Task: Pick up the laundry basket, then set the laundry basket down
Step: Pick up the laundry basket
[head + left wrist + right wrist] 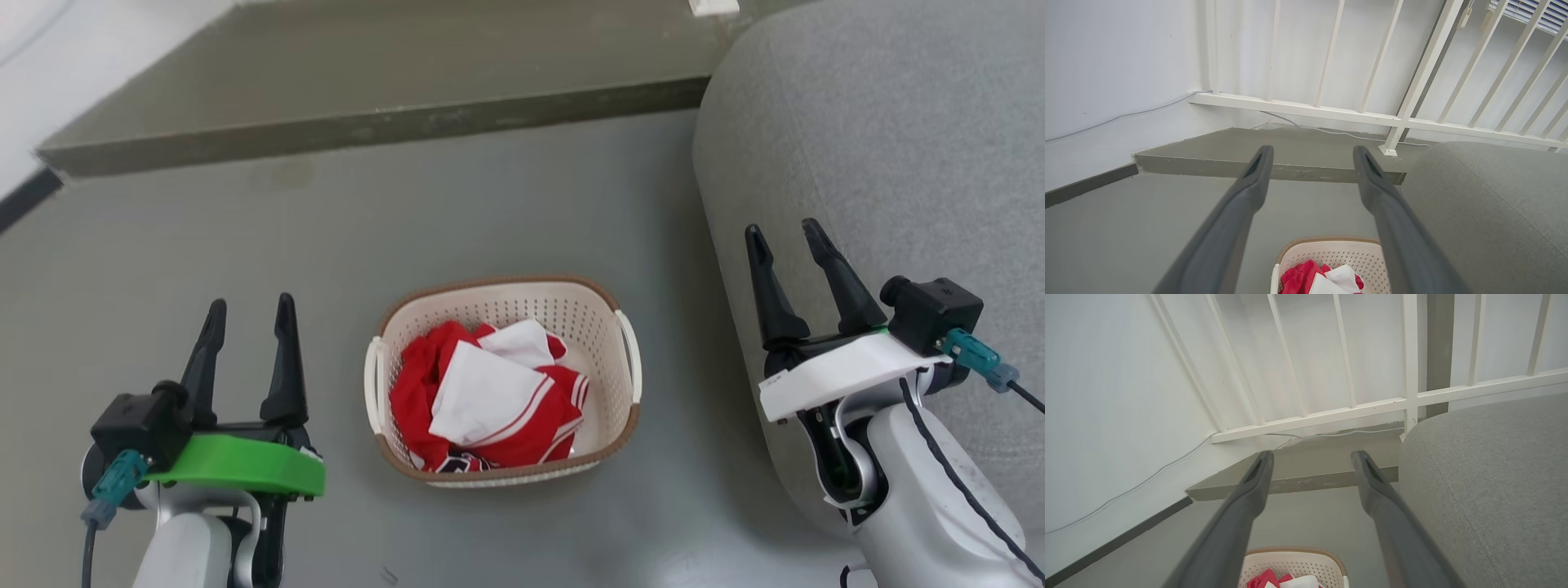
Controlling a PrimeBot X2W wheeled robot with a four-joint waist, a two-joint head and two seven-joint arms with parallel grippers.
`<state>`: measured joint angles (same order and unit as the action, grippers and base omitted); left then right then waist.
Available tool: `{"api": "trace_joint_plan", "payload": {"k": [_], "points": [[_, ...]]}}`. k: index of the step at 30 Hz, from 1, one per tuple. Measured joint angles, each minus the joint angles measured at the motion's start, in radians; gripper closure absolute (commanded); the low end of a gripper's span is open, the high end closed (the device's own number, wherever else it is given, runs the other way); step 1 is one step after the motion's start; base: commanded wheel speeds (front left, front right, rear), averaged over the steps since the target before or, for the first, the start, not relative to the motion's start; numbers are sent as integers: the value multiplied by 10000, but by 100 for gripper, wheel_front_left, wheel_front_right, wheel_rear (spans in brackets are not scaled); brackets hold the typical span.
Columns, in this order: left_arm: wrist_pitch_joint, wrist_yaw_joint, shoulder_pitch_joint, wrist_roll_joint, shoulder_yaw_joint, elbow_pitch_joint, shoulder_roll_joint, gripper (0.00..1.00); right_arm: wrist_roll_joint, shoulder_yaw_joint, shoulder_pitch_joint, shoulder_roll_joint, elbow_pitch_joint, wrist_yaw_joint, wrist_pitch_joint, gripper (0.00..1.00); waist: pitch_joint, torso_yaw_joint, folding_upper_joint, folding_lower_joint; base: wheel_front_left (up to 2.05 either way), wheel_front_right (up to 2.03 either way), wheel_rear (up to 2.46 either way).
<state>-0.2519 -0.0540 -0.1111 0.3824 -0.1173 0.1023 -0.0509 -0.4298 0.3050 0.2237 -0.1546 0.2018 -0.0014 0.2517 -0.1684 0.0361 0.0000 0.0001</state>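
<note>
Flanking head-view laundry basket (500, 311): left end effector (251, 302), right end effector (780, 227).

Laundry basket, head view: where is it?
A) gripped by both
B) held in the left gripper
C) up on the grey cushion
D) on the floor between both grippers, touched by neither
D: the laundry basket sits on the floor between the left gripper and the right gripper, both open and apart from it.

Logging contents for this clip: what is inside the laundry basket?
The laundry basket holds crumpled red and white clothing, with a dark printed patch toward the near rim. Bare perforated plastic shows on the right; anything beneath the clothes is covered.
</note>
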Motion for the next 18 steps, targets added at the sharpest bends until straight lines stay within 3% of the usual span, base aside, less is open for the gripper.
{"api": "trace_joint_plan", "payload": {"k": [18], "points": [[-2,-173,-1279,-368,-90,245,-63,0,86,-86,1048,98,399,98,0,0,-2032,256,0,0,0,0,0]]}}
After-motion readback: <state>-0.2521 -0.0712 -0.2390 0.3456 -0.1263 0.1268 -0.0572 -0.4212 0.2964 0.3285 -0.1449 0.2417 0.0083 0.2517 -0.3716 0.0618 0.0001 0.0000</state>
